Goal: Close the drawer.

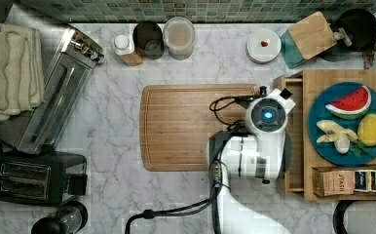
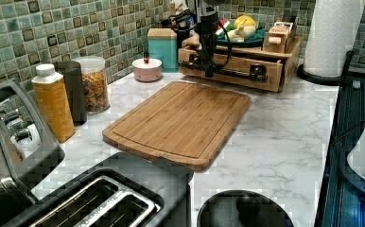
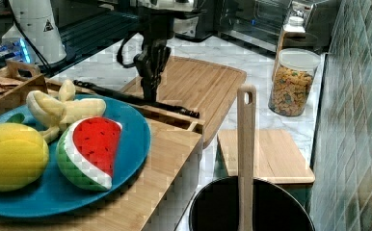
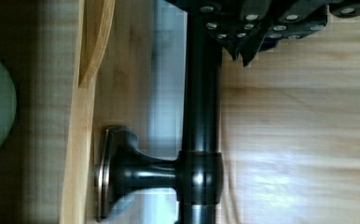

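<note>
Black bar handle hides the hand fingertips; its grip cannot be told; drawer slightly open.

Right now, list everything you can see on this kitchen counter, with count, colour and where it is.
drawer: one, light wood with black bar handle, slightly open under the fruit plate.
cutting board: one, wooden, counter centre.
fruit plate: one, blue, on the cabinet top, holding toy watermelon, lemon, banana.
tea box: one, brown, beside the plate.
cereal jar: one, clear, by the tiled wall.
orange bottle: one, white cap, by the wall.
pink dish: one, near the teal canister.
toaster: one, black, the top view's lower left.
paper towel roll: one, white.
claw: one, black, at the drawer's handle.
</note>
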Tool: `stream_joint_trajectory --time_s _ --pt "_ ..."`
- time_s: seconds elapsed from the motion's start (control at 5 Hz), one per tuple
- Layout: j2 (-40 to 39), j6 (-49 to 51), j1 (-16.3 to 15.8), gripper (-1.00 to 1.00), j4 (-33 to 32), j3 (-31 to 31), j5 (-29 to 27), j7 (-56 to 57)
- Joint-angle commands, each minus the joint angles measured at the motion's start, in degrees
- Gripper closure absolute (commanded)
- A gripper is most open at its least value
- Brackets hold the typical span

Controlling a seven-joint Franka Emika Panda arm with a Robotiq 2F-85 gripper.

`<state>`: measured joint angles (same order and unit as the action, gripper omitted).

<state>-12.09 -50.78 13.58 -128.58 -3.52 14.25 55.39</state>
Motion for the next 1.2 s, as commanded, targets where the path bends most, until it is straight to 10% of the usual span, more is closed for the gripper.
stream_joint_trajectory --time_s 0.2,1.2 --pt "-5.77 -2.73 11.17 1.0 11.95 -8.17 -1.61 12.08" --pt "-6.25 -3.84 12.14 1.0 12.6 -9.38 1.93 10.26"
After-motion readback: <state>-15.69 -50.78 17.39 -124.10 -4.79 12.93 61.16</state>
